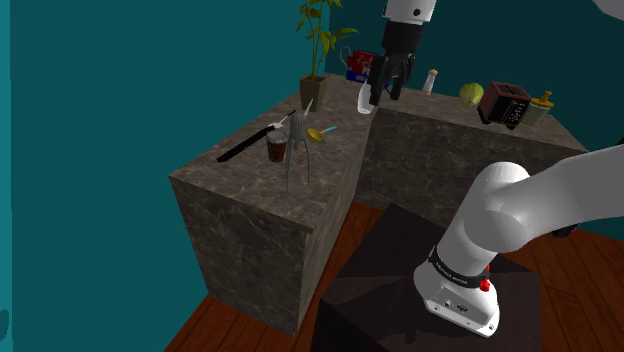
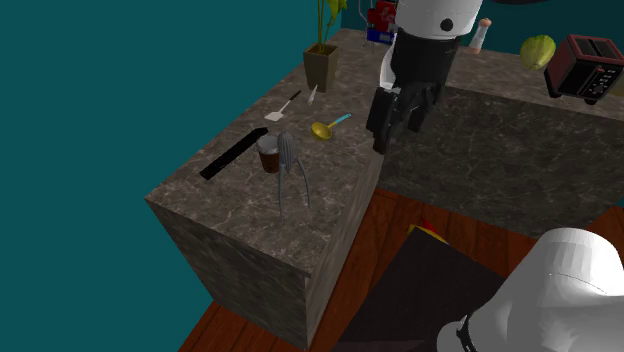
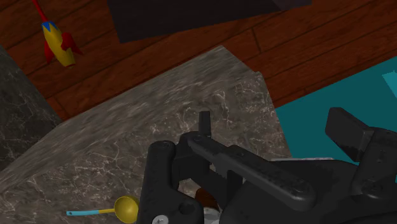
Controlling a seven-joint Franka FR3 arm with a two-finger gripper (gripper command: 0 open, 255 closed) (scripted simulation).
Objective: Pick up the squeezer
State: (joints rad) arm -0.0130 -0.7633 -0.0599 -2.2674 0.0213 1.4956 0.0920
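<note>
Standing on the counter [image 1: 250, 205], the squeezer [image 1: 298, 150] is apart from the tool [image 1: 387, 97].

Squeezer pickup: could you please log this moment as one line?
stage: pre-grasp | hand: open, empty, raised | squeezer: upright on counter, untouched

Teal walls [image 1: 100, 80] enclose an L-shaped counter [image 1: 240, 220] of mottled grey-brown stone (marble-like veining) above a reddish wooden plank floor [image 1: 230, 328].
</note>
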